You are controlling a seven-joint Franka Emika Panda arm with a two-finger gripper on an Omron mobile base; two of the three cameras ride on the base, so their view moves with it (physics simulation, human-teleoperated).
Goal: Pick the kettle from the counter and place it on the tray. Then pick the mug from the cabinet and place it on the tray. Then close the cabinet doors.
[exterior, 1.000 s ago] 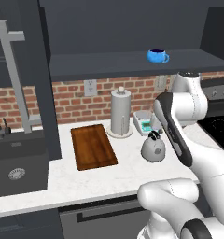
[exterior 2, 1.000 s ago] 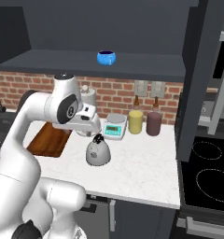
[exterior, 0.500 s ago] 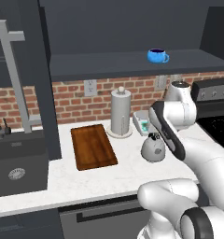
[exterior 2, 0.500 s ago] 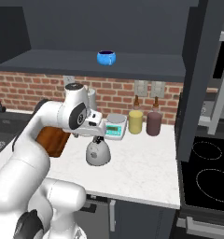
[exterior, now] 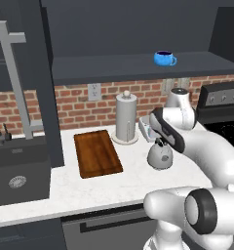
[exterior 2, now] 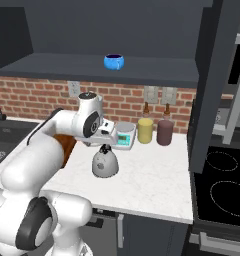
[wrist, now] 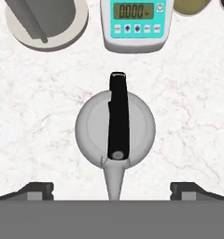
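The silver-grey kettle point(exterior: 160, 156) point(exterior 2: 104, 165) point(wrist: 115, 128) stands on the white counter point(exterior: 89, 188), right of the brown tray point(exterior: 97, 154) point(exterior 2: 68, 147). My gripper point(exterior: 159, 142) point(exterior 2: 104, 148) point(wrist: 113, 191) hangs open just above the kettle, its fingertips point(wrist: 39, 189) spread wide on either side of the spout. In the hand view the black handle runs up the middle. The blue mug point(exterior: 164, 58) point(exterior 2: 114, 62) sits on the open cabinet's dark shelf point(exterior: 114, 66). Both cabinet doors point(exterior: 16, 83) point(exterior 2: 212, 75) stand open.
A white paper-towel roll point(exterior: 126, 117) point(wrist: 46, 18) and a white-and-teal scale point(exterior 2: 125, 135) point(wrist: 136, 23) stand just behind the kettle. Yellow point(exterior 2: 145, 131) and maroon point(exterior 2: 165, 132) canisters line the brick wall. The dark sink point(exterior: 16, 171) is at left, the stove point(exterior 2: 222, 185) at right.
The arm has swung in and come down, bringing the open hand right over the kettle. The kettle, tray and mug have stayed put.
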